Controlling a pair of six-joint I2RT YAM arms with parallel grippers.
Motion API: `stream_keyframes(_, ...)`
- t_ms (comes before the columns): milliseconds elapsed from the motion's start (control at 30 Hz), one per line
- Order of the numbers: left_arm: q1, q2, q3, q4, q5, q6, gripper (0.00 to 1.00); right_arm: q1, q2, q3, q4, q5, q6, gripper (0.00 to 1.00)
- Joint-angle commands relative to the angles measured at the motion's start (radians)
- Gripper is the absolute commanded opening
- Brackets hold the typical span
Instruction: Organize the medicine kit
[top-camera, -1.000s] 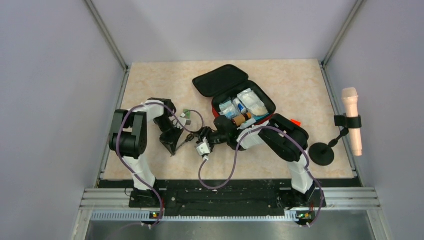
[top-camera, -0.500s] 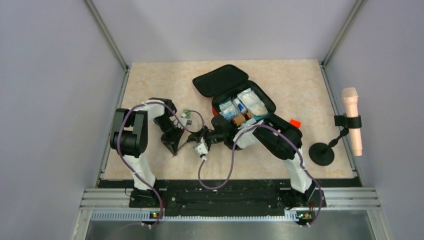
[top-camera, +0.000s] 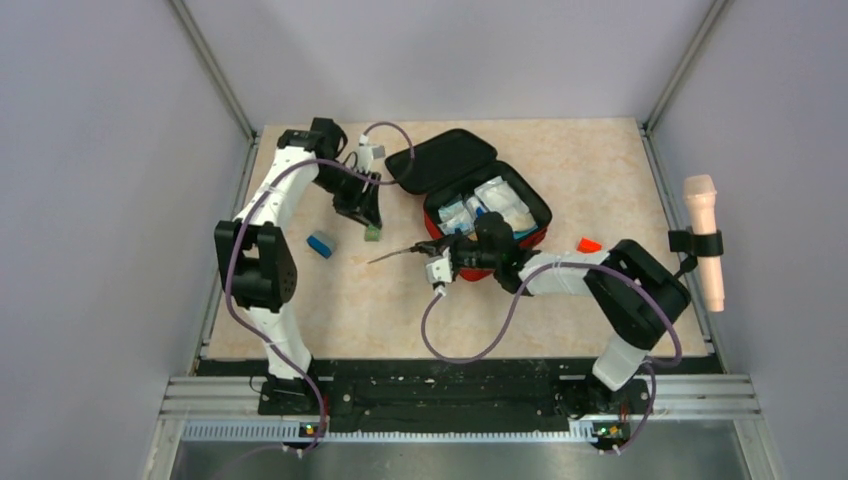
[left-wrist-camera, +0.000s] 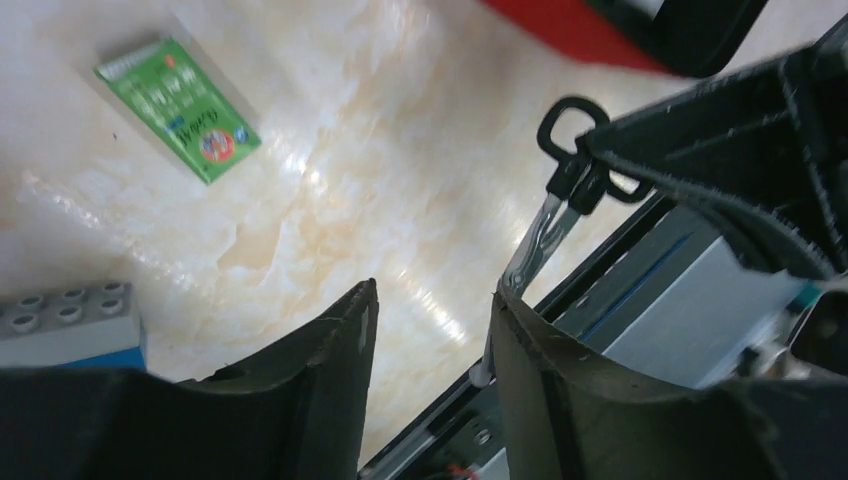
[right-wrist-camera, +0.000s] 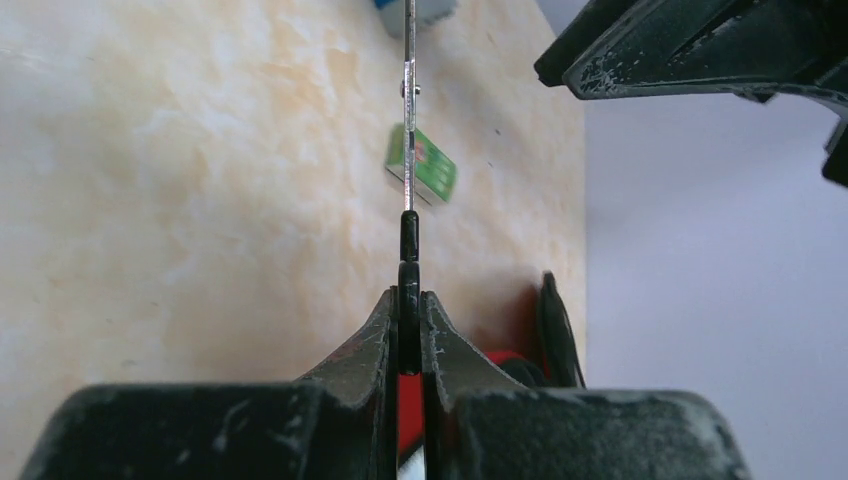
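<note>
The medicine kit (top-camera: 487, 197), a red zip case, lies open at the back middle with white packets inside, its black-lined lid (top-camera: 441, 160) flipped to the left. My right gripper (top-camera: 432, 250) (right-wrist-camera: 410, 293) hangs just left of the kit's front corner, shut on the black handle of a pair of scissors (top-camera: 395, 256) (right-wrist-camera: 408, 150). The blades point left over the table. My left gripper (top-camera: 368, 208) (left-wrist-camera: 435, 290) is open and holds nothing, beside the lid's left edge. Its wrist view shows the scissors (left-wrist-camera: 548, 200) and the kit's red edge (left-wrist-camera: 570, 25).
A small green box (top-camera: 372, 233) (left-wrist-camera: 180, 108) (right-wrist-camera: 422, 165) lies under the left gripper. A blue and grey block (top-camera: 321, 244) (left-wrist-camera: 60, 315) sits further left. An orange-red cap (top-camera: 589, 244) lies right of the kit. A stand with a pale handle (top-camera: 702, 240) is at the right edge.
My right gripper shut on the scissors and drew back right toward the kit. My left gripper opened, let go and swung to the back left beside the lid, uncovering the green box and the block.
</note>
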Motion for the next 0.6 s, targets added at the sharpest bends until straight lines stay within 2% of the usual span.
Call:
stream_keyframes(0,0.02,0.099,0.128,0.12,0.121,-0.3,0.51,-0.062,-0.116,0.006,-0.088,0.058,0.162,0.0)
stream_keyframes(100,0.025,0.133,0.165,0.217,0.129,-0.429,0.55,-0.094,-0.201,0.028,-0.18,0.082,0.245,0.0)
stream_keyframes(133,0.032,0.135,0.157,0.289,0.145,-0.472,0.66,-0.103,-0.234,0.037,-0.215,0.095,0.273,0.0)
stream_keyframes(200,0.06,0.14,0.121,0.44,0.189,-0.606,0.73,-0.12,-0.3,0.05,-0.275,0.138,0.348,0.0)
stream_keyframes(367,0.122,0.238,0.08,0.735,0.25,-0.988,0.73,-0.173,-0.442,0.085,-0.416,0.276,0.574,0.0)
stream_keyframes(467,0.126,0.317,0.098,0.849,0.284,-1.078,0.73,-0.205,-0.485,0.123,-0.521,0.346,0.688,0.0)
stream_keyframes(567,0.127,0.406,0.12,0.948,0.338,-1.159,0.73,-0.215,-0.507,0.155,-0.635,0.404,0.711,0.0)
